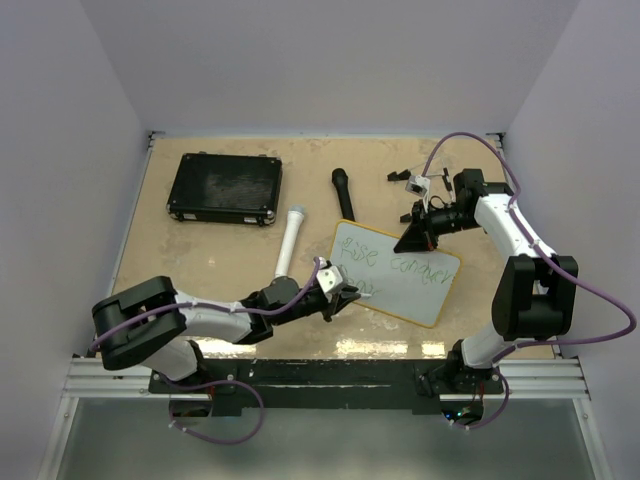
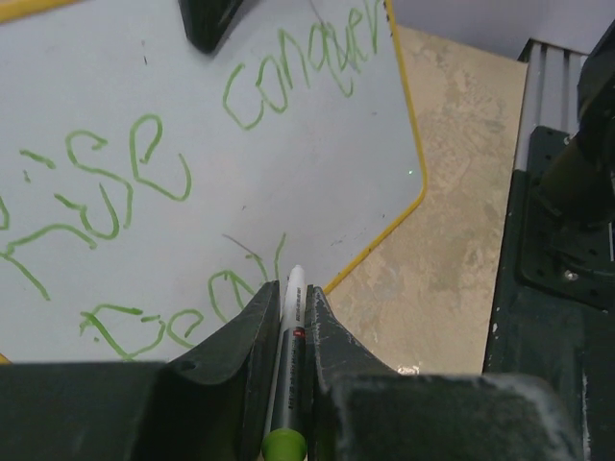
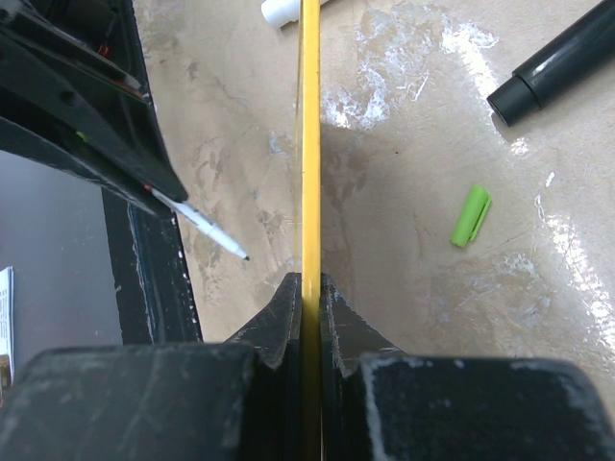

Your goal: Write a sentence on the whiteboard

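The whiteboard [image 1: 420, 290], white with a thin yellow rim, is held tilted above the table right of centre. Green handwritten words of the sentence [image 2: 125, 182] run across it in two lines. My left gripper [image 1: 345, 296] is shut on a grey marker [image 2: 291, 327] whose white tip points at the board's near edge beside the lower line. My right gripper [image 1: 416, 238] is shut on the board's far rim. In the right wrist view that yellow rim [image 3: 309, 144] runs edge-on between the jaws of the right gripper [image 3: 309, 284]. The marker tip [image 3: 207, 230] shows there at left.
A black case [image 1: 225, 188] lies at the back left. A white cylinder [image 1: 290, 240] and a black microphone [image 1: 345, 192] lie behind the board. A green marker cap [image 3: 471, 214] lies on the table. The right arm's base [image 2: 567, 240] stands near the board.
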Robot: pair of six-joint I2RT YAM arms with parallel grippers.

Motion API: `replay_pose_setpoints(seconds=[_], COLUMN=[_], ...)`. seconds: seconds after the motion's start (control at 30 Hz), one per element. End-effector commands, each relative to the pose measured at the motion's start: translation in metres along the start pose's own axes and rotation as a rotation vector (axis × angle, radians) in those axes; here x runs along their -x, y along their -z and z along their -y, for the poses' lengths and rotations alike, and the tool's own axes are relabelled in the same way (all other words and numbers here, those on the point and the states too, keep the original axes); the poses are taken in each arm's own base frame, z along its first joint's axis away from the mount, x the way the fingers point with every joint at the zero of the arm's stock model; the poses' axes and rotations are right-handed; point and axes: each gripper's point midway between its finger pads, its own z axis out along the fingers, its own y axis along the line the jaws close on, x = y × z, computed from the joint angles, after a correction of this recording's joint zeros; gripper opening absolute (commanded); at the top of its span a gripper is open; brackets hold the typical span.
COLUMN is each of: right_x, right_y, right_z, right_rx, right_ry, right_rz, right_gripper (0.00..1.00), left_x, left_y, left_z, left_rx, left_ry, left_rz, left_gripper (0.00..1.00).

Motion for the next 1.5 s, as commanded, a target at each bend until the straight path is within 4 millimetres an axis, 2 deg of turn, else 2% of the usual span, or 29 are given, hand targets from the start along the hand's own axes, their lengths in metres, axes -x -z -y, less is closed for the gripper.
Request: replay_pose_setpoints(seconds=[0.0,0.47,0.87,1.33,1.47], right_x=[0.01,0.01,0.01,0.01,0.01], right_y=[0.003,0.003,0.002,0.002,0.002], right_z=[0.003,0.003,0.004,0.004,0.004], right_rx=[-0.03,-0.03,-0.028,-0.03,-0.03], right_ry=[0.131,0.131,0.127,0.13,0.128], right_rz=[0.023,0.024,0.024,0.024,0.024], right_gripper=[0.0,0.0,0.0,0.0,0.0], left_x=[0.022,0.03,0.036,0.031,0.022], left_y=[0.008,0.008,-0.018,-0.034,-0.039], left_z=[0.007,0.012,0.012,0.014,0.012], left_rx=[-0.047,-0.053,-0.035,-0.054,-0.048], left_ry=[-0.032,-0.009,-0.046,-0.067,-0.073], left_rz=[0.058,0.12,0.133,0.1,0.072], left_gripper=[0.0,0.0,0.0,0.0,0.0])
